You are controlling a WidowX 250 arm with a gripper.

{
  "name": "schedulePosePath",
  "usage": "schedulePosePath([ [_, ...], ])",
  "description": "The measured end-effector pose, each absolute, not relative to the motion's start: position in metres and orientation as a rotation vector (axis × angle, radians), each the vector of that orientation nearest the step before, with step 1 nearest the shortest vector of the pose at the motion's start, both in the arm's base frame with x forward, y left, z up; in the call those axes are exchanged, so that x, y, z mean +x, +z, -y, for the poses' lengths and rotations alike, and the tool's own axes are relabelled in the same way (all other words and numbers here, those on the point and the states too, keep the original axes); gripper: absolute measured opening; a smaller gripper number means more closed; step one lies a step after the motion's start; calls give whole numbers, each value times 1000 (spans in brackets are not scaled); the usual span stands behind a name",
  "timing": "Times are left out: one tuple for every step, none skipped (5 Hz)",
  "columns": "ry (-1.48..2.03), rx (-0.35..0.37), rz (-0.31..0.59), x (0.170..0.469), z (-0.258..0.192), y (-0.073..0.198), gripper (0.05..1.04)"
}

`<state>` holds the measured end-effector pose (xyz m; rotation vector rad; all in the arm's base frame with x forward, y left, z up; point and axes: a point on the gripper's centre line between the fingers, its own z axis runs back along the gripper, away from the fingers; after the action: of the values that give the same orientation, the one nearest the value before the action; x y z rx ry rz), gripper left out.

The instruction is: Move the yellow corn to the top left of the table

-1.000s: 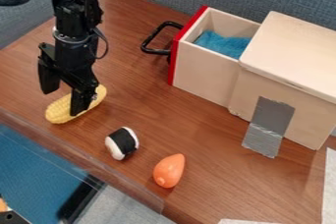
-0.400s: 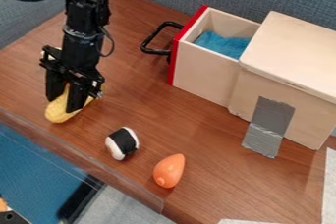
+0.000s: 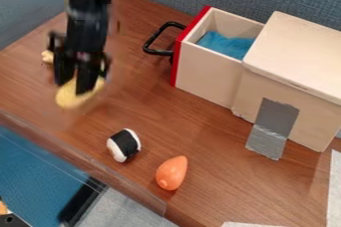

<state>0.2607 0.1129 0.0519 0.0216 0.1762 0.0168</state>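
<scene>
The claw (image 3: 73, 87) is pinching the yellow corn (image 3: 70, 97), one finger on each side of it, and seems to have it clear of the table (image 3: 30, 84). Going left to right, the goal comes first: the top left of the table lies beyond the claw and off to its left, so the next move should be a carry away from the near edge. On that same side, beyond the fingertips, sits a small yellow thing (image 3: 47, 57), mostly hidden; a low path could bump it. The corn itself is right at the fingertips, its long axis slanting from near left of the claw to far right, so an end may swing wide if the grip is off centre. To the claw's near right lie the black and white roll (image 3: 124, 145) and, farther out, the orange piece (image 3: 171, 172), both away from that route.
</scene>
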Motion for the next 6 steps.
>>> schedulePosePath([
  [64,0,-65,291,-123,84,509],
  [117,3,-35,317,-139,86,509],
  [157,-1,-39,347,-153,75,509],
  [207,10,-37,374,-172,63,509],
  [218,22,-59,393,-188,45,509],
  [224,37,-80,398,-194,34,509],
])
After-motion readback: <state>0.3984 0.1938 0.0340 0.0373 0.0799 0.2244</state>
